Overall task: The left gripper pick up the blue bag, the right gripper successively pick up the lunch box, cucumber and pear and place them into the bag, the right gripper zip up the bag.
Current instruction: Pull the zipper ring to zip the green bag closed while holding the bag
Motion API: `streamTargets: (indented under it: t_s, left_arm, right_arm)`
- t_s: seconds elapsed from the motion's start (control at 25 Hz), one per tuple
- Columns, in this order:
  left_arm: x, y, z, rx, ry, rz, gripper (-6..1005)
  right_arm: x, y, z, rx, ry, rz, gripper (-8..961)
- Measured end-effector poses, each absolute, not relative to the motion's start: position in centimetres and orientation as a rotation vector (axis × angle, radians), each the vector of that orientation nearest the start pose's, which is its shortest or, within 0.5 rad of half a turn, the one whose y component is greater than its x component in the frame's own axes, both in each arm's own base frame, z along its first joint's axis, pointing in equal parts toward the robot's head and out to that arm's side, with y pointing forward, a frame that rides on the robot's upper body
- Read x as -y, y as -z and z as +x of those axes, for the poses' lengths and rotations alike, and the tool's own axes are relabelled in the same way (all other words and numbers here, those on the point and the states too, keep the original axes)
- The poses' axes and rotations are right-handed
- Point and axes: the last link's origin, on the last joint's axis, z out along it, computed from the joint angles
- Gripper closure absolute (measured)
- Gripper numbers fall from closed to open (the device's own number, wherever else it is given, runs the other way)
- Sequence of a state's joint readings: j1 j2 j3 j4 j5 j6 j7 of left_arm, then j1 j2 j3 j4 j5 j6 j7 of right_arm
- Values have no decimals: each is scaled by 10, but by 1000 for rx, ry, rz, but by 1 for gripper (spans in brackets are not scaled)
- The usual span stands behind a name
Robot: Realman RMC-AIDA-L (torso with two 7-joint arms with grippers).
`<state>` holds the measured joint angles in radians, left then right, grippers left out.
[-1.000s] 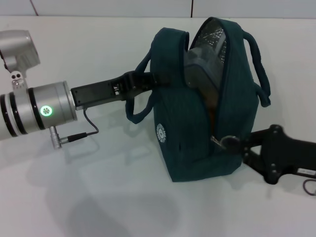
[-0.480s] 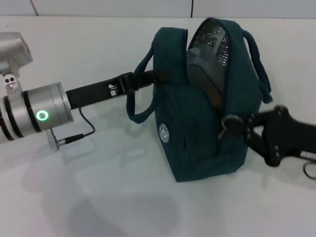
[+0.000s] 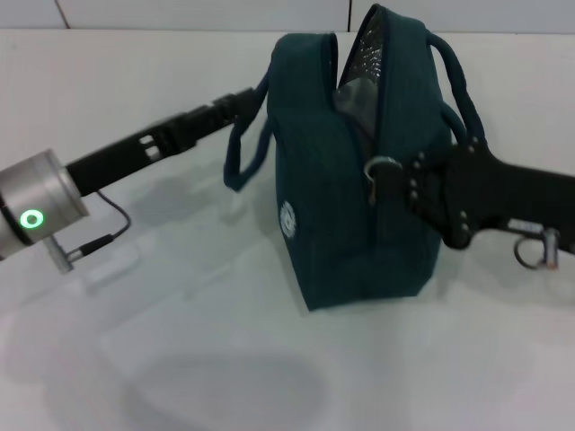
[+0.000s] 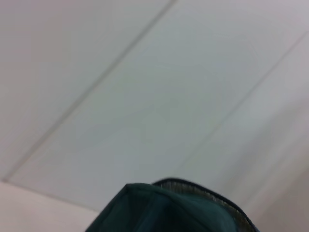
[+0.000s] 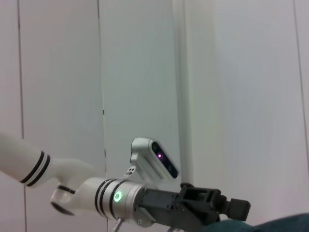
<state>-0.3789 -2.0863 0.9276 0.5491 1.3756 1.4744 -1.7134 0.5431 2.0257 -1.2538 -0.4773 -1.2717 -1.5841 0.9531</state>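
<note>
The blue bag stands upright in the middle of the head view, and its top edge also fills the bottom of the left wrist view. My left gripper is opening at the bag's left handle. My right gripper is shut on the ring zip pull, about halfway up the bag's side. Above the pull the zip gapes, showing foil lining and a grey edge of the lunch box. The cucumber and pear are hidden. In the right wrist view the left gripper appears from the far side.
The white table lies under and around the bag. A cable hangs from the left arm's silver cylinder. A small metal ring dangles under the right arm. White wall panels fill both wrist views.
My right gripper has slid up the bag's side with the zip pull, shutting the lower zip. The bag has turned more upright, and the left arm has swung down to the left.
</note>
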Motion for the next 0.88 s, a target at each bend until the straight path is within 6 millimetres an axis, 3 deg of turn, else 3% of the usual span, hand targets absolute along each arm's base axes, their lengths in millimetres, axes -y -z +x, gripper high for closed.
streamTargets:
  t_s: [0.2,0.44,0.88]
  left_arm:
    - [-311,-14,-277,1199,1352,-2160,239]
    - [-304,-23,-287,1136,1376,-2093,241]
    - [-303,-21,-287,1121,1377,-2096,242]
  right_arm:
    - [-329,25,188,-22,-1173,-2696,947]
    - [-329,25,186,-4,-1170,-2689,947]
    - [-341,17,172,52,-1193,-2615,947]
